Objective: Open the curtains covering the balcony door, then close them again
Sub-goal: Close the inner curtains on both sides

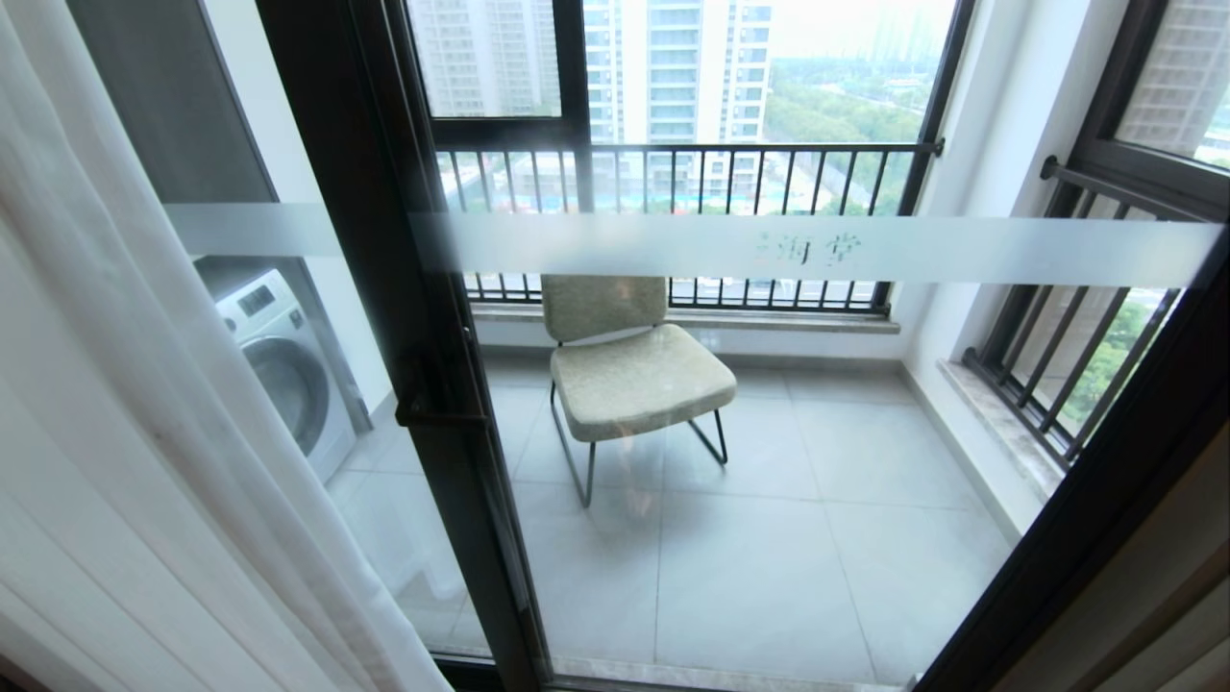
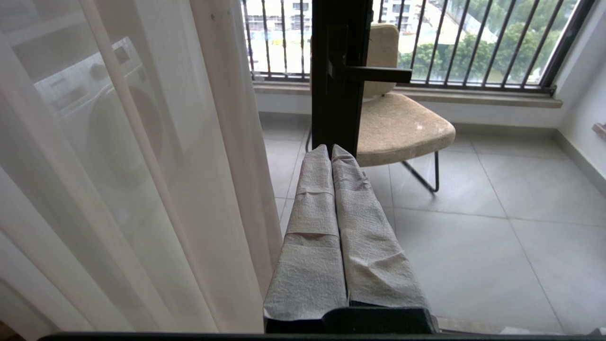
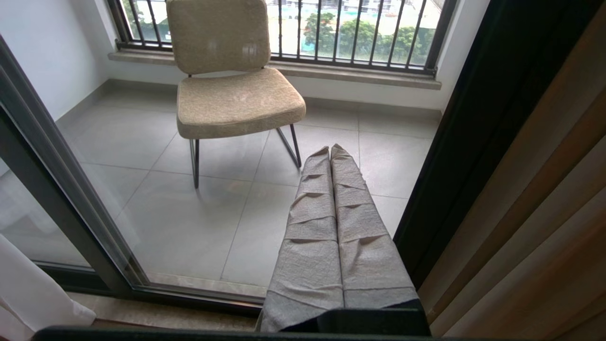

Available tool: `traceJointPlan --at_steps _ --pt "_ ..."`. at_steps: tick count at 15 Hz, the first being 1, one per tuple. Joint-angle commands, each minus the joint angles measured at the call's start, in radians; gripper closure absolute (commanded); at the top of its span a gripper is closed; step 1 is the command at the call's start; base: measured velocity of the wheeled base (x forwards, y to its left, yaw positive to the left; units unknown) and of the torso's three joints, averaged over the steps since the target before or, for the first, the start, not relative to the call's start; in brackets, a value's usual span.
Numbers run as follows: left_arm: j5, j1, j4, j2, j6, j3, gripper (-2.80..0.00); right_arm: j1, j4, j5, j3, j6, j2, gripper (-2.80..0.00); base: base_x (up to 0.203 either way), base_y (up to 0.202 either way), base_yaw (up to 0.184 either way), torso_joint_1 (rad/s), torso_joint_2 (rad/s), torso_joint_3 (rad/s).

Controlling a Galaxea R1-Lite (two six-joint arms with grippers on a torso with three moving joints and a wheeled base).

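The left pincer (image 2: 331,150), its two fingers wrapped in crinkled grey cloth, has those fingers pressed together with nothing between them. Just beside it, on its outer side, hangs the thin see-through white sheer curtain (image 2: 142,189), drawn aside in folds and not touching the fingers. Straight ahead of the fingertips stands the black metal upright of the tall clear glass balcony door (image 2: 338,71), with its black lever handle (image 2: 374,73) above the tips.

The right pincer (image 3: 330,150), wrapped the same way, is also pressed together and empty. Close on its outer side stands the door's black frame, and past that the thick beige-grey woven drape (image 3: 535,203), gathered against the wall. Ahead of it, beyond the glass, stands a beige upholstered chair with thin black metal legs (image 3: 236,94) on the grey tiled balcony floor (image 3: 180,218).

In the head view neither arm shows; the sheer hangs at the left edge and the glass is uncovered, crossed by a frosted white band with characters (image 1: 817,248). A white front-loading washing machine (image 1: 283,360) stands behind the glass at the left.
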Motion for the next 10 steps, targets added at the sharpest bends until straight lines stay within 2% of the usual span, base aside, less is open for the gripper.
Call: traceJointPlan --at_steps 1,10 --pt "0.002 0.000 -0.001 -0.003 0.000 0.000 0.00 0.000 0.000 0.000 0.000 0.000 0.000 0.00 0.000 0.000 0.000 0.000 0.00 0.000" --pt "0.000 0.000 -0.001 -0.003 0.000 0.000 0.00 0.000 0.000 0.000 0.000 0.000 0.000 0.00 0.000 0.000 0.000 0.000 0.00 0.000"
